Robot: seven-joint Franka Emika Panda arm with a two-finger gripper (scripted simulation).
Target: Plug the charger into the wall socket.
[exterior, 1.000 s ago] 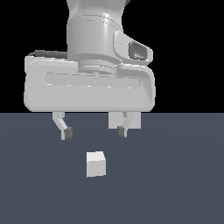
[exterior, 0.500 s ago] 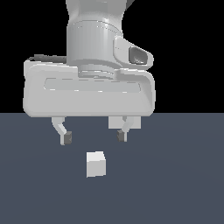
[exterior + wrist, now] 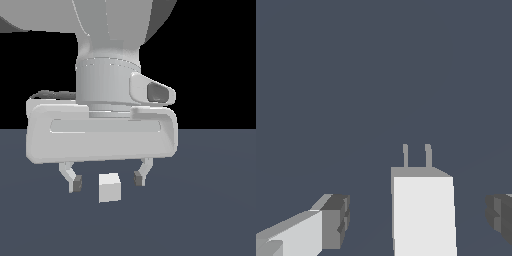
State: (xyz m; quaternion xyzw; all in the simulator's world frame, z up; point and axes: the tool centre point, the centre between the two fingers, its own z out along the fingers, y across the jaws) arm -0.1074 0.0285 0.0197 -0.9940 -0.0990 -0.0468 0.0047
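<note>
The gripper (image 3: 107,181) hangs with its jaws spread wide, clasping nothing. Its two dark-tipped fingers (image 3: 75,183) stand on either side of the charger (image 3: 109,187), each with a clear gap to it, so the small whitish cube sits between them without being touched. In the exterior view the cube rests on the dark slate floor (image 3: 210,215), its top about level with the fingertips. From the wrist view the charger (image 3: 423,212) shows two thin prongs (image 3: 416,155) sticking out from its far face, pointing away from the gripper (image 3: 418,220) over bare floor. Above the fingers, the broad pale hand body (image 3: 100,137) and arm (image 3: 107,65) rise against a black backdrop.
</note>
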